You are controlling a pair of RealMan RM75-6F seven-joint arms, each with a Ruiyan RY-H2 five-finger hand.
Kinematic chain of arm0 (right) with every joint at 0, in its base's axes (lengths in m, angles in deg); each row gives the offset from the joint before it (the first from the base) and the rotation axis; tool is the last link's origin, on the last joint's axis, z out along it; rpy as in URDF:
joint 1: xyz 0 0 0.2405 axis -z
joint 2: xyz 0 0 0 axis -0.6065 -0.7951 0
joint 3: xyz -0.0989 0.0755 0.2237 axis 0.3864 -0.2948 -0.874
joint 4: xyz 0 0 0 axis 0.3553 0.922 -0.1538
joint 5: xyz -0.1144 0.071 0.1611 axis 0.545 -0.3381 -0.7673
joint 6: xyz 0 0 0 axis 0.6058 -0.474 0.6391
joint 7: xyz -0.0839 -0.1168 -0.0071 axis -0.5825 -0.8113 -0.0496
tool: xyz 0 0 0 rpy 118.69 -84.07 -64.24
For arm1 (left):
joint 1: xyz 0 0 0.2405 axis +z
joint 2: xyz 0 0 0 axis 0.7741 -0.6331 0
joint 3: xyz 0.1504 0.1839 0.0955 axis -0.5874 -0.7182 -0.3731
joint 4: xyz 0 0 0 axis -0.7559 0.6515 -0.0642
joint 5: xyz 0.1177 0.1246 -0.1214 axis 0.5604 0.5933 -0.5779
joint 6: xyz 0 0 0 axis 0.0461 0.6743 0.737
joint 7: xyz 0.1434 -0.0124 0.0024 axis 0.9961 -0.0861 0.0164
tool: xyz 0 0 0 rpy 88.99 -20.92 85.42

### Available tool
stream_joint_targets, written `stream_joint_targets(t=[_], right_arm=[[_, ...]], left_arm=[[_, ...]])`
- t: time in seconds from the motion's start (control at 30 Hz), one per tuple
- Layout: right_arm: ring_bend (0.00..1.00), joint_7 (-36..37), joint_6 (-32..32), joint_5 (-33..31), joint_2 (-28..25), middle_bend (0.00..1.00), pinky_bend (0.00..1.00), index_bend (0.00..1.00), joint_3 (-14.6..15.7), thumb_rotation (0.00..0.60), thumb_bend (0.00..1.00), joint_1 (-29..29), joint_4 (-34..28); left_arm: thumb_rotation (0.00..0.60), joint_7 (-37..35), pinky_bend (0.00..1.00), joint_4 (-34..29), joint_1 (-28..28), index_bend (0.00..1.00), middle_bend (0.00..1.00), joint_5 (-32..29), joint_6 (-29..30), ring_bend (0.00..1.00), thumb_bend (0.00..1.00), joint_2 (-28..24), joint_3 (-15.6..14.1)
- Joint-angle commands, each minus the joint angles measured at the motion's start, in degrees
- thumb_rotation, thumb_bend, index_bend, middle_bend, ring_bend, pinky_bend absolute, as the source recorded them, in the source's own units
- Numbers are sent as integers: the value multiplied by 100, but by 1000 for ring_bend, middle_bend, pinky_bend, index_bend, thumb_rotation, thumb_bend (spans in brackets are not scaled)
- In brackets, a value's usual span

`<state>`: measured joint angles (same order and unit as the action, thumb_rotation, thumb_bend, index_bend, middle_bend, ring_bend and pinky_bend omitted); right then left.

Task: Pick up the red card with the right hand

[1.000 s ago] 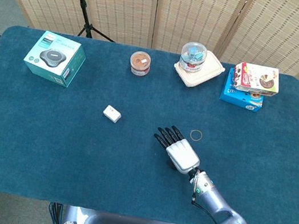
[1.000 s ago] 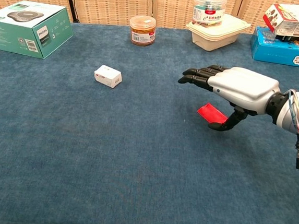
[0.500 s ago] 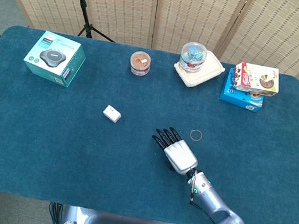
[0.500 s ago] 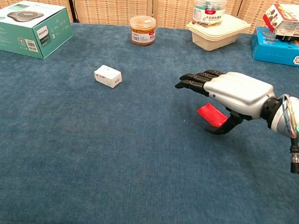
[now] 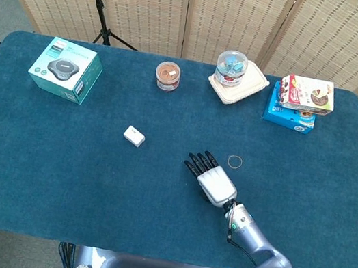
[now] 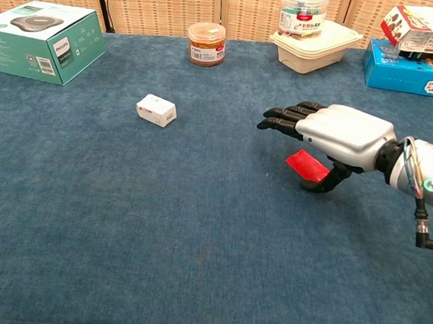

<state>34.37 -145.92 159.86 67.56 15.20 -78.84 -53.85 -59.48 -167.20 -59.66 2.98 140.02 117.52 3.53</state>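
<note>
Your right hand (image 6: 340, 135) hovers palm-down over red card (image 6: 306, 165); fingers (image 6: 285, 113) extended, thumb curled under, holding nothing.

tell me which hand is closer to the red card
Right. The right hand hangs directly over the red card, fingers stretched out flat, thumb curled down beside the card's near edge. The left hand shows only at the head view's left edge.

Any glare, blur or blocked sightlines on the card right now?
Head view: sharp and evenly lit, but the right hand hides the red card entirely. Chest view: no glare; the red card shows crisp under the hand's palm.
</note>
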Motion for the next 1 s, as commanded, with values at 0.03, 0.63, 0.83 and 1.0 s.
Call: stream_joint_targets(t=[0.03,0.63,0.83,1.0], right_arm=[[0,-33,8,-25,36,0,0,0,-17,600,360,-18,100],[0,-41,-145,-92,-51,0,0,0,-101,600,360,-25,234],[0,-54,-226,147,-466,0,0,0,302,600,359,183,-429],[0,-89,-161,123,-463,0,0,0,356,600,360,220,-483]], left_arm=[[600,-4,0,1,-2,0,0,-8,-7,0,0,-1,0],[600,6,0,-14,-7,0,0,-14,-8,0,0,-2,-2],[600,-51,0,-2,8,0,0,18,-2,0,0,-24,-11],[600,-36,0,-14,17,0,0,45,15,0,0,-16,-25]])
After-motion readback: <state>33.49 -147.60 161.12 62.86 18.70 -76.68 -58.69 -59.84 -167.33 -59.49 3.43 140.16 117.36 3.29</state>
